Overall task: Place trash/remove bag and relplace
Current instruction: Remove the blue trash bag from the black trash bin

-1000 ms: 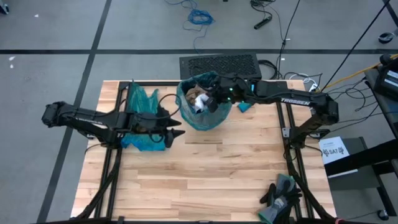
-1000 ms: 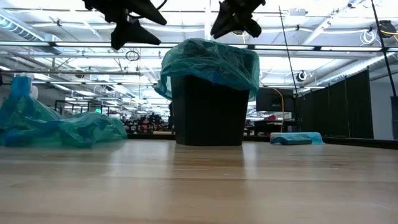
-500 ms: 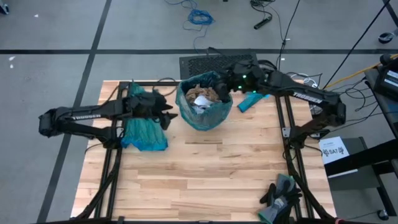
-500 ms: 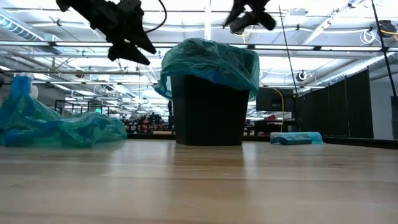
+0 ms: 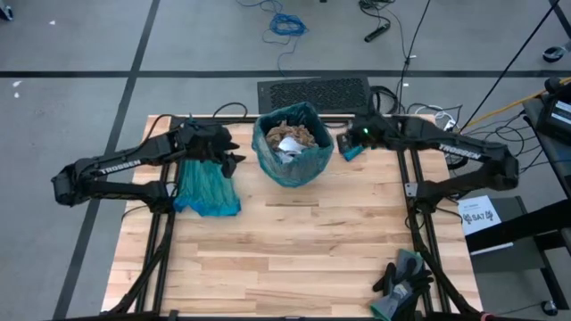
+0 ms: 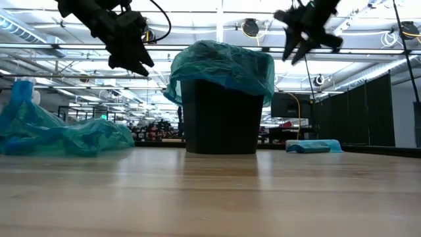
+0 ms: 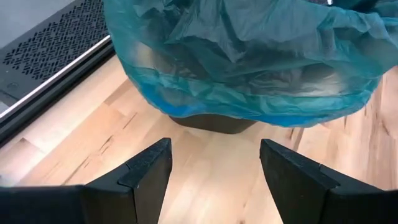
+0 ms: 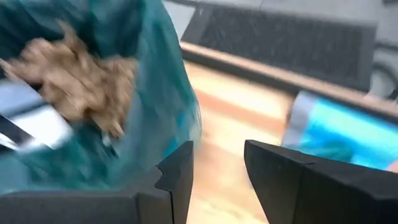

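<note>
While clear of the bin [image 5: 290, 160], both pincers [image 7: 214, 168] [image 8: 217, 168] agape, empty.

A bin [image 5: 293, 165] stands toward the back middle of the worktop [image 5: 294, 259], with a bag [image 6: 223, 66] lining it and trash [image 5: 290, 138] inside. A loose bag [image 5: 207, 183] lies to its left, a pack [image 5: 350, 150] just to its right. Gloves [image 5: 401, 281] rest at the front right corner. The left tool [image 5: 230, 159] hangs left of the bin, the right tool [image 5: 350, 141] right of it.
</note>
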Tool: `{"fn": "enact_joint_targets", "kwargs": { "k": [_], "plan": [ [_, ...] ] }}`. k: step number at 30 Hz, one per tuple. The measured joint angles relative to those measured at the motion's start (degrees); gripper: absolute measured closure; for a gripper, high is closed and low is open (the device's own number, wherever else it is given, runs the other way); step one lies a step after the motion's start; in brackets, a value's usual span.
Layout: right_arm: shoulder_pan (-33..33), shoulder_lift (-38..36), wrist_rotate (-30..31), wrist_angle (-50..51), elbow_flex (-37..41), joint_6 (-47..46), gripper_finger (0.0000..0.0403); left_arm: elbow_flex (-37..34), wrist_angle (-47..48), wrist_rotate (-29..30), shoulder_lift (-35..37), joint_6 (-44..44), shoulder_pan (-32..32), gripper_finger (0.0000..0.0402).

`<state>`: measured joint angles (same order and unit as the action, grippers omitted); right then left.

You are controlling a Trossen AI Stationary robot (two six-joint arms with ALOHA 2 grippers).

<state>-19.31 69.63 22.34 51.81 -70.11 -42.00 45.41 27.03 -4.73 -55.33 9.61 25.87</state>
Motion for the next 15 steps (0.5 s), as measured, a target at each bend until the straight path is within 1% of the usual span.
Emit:
{"fn": "enact_joint_targets", "kwargs": {
  "k": [5,8,11,15],
  "plan": [
    [-1.2,-8.0,-8.5,-14.8,17.3,-5.2,0.0268,0.0,-0.6,-2.6,0.0,0.6,0.0,0.0157],
    [-3.9,-11.6,-14.4,-24.0,24.9,-5.8,0.0268,0.0,-1.3,-2.9,0.0,2.4,-0.3,0.0157],
    [-8.0,-12.6,-20.5,-31.6,29.8,-5.4,0.0268,0.0,-4.2,-2.8,-0.5,4.9,-0.4,0.0157],
    [-14.2,-11.2,-25.1,-38.3,32.5,-1.4,0.0268,0.0,-9.1,-1.1,-0.8,10.2,-0.4,0.0157]
  ]
}}
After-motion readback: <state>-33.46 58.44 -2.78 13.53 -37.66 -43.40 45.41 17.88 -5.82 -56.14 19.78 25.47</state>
